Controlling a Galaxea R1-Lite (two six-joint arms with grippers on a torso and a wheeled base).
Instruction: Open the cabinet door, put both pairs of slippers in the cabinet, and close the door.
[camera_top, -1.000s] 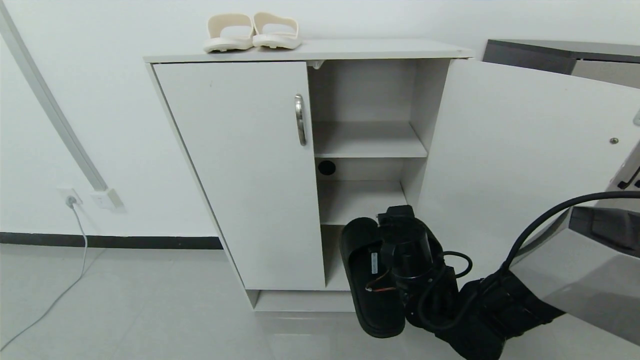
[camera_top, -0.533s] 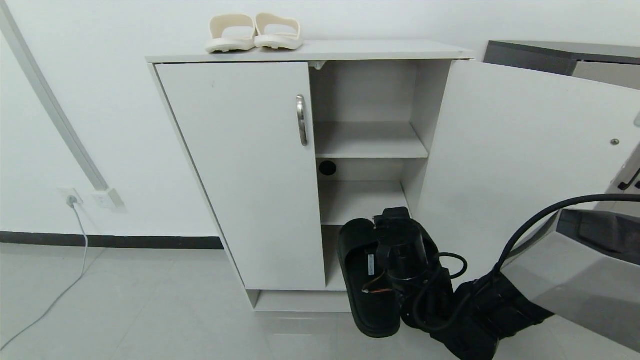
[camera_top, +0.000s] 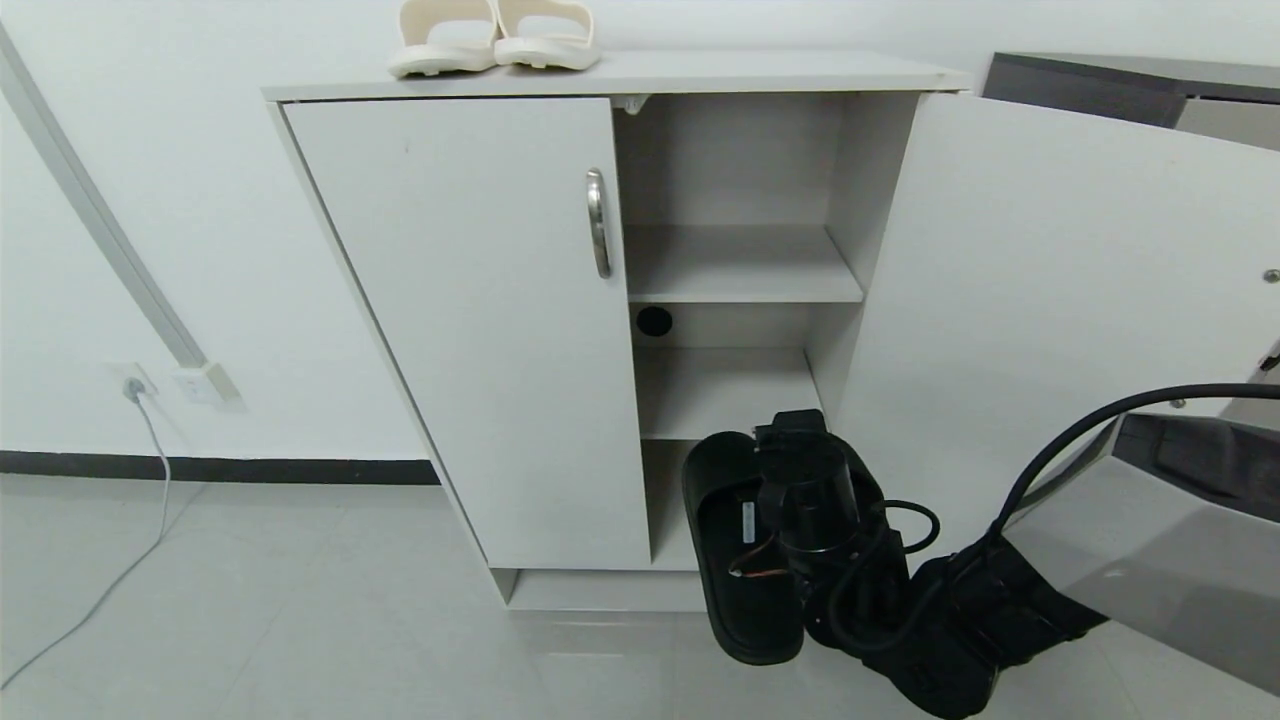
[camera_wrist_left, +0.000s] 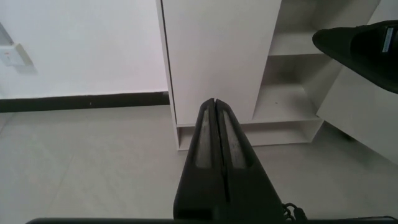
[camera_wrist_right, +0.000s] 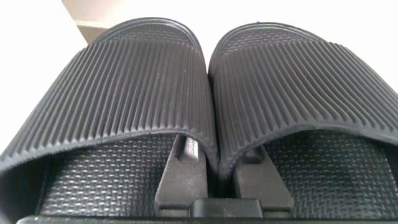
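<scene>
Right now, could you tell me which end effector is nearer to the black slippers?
Right. The right end effector is shut on the black slippers, before the open cabinet; the left end effector is shut and empty, above the floor, apart from them.

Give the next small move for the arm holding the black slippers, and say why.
Probably ease the right gripper forward: it grips the black slippers just outside the cabinet, whose right door stands open.

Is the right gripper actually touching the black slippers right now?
Touching. The right wrist view shows the right gripper with a jaw under each strap of the black slippers, clamping their inner edges together.
</scene>
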